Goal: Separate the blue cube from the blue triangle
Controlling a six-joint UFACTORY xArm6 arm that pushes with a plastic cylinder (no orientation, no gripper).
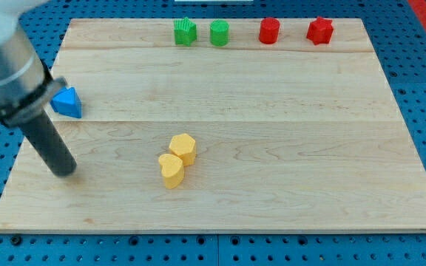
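Observation:
A blue triangle (67, 103) lies near the board's left edge. No blue cube shows; the arm covers the board just left of and above the triangle, so a cube there would be hidden. My tip (65, 171) rests on the board below the triangle, about two block widths further down. The dark rod rises from the tip up to the left and passes close by the triangle's left side.
Two yellow blocks (183, 148) (171, 171) touch each other in the lower middle of the wooden board (287, 148). Along the view's top edge stand a green ribbed block (186, 32), a green cylinder (219, 32), a red cylinder (269, 30) and a red star (319, 30).

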